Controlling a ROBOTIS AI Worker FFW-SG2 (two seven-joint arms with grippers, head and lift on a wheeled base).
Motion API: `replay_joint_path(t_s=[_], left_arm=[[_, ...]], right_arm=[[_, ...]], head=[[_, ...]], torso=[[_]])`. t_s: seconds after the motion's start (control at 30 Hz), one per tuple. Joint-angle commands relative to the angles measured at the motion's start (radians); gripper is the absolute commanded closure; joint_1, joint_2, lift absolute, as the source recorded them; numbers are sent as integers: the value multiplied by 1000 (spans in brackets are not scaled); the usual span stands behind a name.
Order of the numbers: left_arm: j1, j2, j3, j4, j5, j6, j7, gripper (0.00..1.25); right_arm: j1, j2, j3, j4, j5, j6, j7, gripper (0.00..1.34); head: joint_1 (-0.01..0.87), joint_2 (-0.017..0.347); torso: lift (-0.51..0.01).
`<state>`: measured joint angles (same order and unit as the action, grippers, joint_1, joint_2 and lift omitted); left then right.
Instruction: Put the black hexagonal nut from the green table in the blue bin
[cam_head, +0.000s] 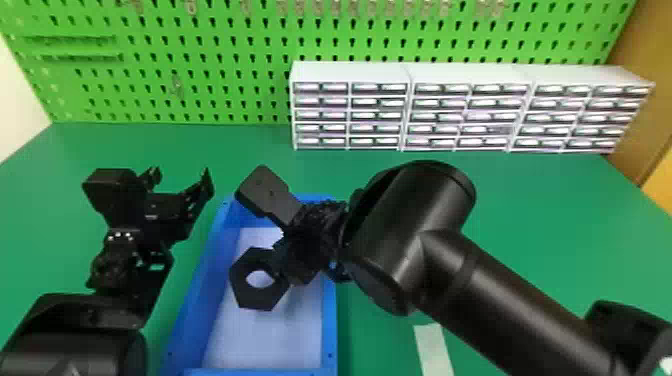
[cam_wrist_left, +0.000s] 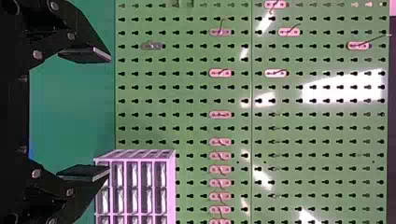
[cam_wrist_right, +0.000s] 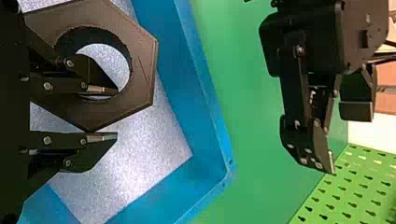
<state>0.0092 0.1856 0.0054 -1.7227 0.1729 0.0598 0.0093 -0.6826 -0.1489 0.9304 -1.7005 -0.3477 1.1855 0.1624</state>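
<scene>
Pinching one side of one black hexagonal nut (cam_head: 246, 295) with the right gripper (cam_head: 290, 260), over one blue bin (cam_head: 194, 300). Left of that, holding two fingers spread wide on the left gripper (cam_head: 180, 176). Far right, can see three white drawer boxes (cam_head: 350, 75) on one green table (cam_head: 525, 200).

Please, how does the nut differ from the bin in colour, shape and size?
The nut is black, while the bin is blue with a pale bottom. The nut is six-sided with a round hole, but the bin is a long open box. The nut is smaller than the bin. Both have straight outer edges.
</scene>
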Motion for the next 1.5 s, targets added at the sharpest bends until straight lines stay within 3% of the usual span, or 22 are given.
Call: replay_joint_path(t_s=[0.0, 0.4, 0.43, 0.6, 0.7, 1.47], left_arm=[[0, 0, -1, 0, 0, 0, 0, 407], [-1, 0, -1, 0, 0, 0, 0, 407], [-1, 0, -1, 0, 0, 0, 0, 407], [-1, 0, -1, 0, 0, 0, 0, 407], [0, 0, -1, 0, 0, 0, 0, 407], [2, 0, 1, 0, 0, 0, 1, 407]], right_arm=[[3, 0, 10, 25, -2, -26, 11, 1010], [8, 2, 18, 48, 1, -43, 12, 998], [8, 2, 19, 48, 3, -43, 12, 947], [9, 2, 16, 48, 9, -46, 12, 312], [11, 2, 16, 48, 10, -46, 12, 93], [15, 0, -8, 44, 10, -33, 14, 98]], head=[[686, 52], [686, 52], [686, 52], [686, 52], [686, 52], [686, 52]], torso=[[-97], [-97], [-97], [-97], [-97], [-97]])
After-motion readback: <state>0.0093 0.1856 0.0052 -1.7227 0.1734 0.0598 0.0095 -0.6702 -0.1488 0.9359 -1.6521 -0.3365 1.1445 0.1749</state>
